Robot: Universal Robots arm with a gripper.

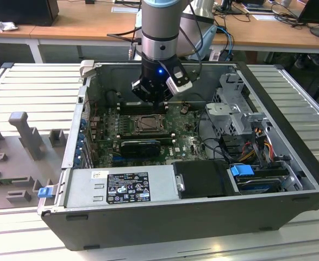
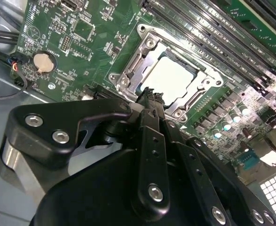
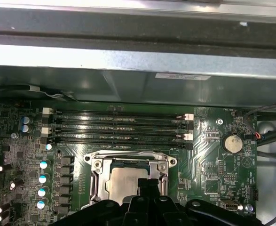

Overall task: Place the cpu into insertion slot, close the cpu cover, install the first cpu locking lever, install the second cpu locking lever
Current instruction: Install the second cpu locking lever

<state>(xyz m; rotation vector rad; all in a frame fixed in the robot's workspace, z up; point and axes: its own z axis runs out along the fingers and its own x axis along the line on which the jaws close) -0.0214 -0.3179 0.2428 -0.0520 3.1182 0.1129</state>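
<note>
My black gripper (image 1: 155,102) hangs inside the open computer case, just above the far edge of the insertion slot (image 1: 148,124) on the green board. Its fingers are shut together with nothing between them, and their tips (image 2: 149,96) hover over the socket's edge. The pale silvery cpu (image 2: 170,77) lies flat in the socket. Around it sits the silvery cpu cover (image 2: 135,61), lying down with the chip showing through its window. In the first wrist view the gripper (image 3: 149,184) partly hides the cpu (image 3: 121,183) and the cover (image 3: 162,175). How the locking levers stand I cannot tell.
Long black memory slots (image 3: 119,127) run beside the socket, and a coin battery (image 3: 230,142) sits on the board. A black card (image 1: 140,145), the grey power supply (image 1: 121,187), the drive cage (image 1: 238,109) and loose cables (image 1: 251,147) crowd the case. Metal case walls (image 1: 75,136) enclose everything.
</note>
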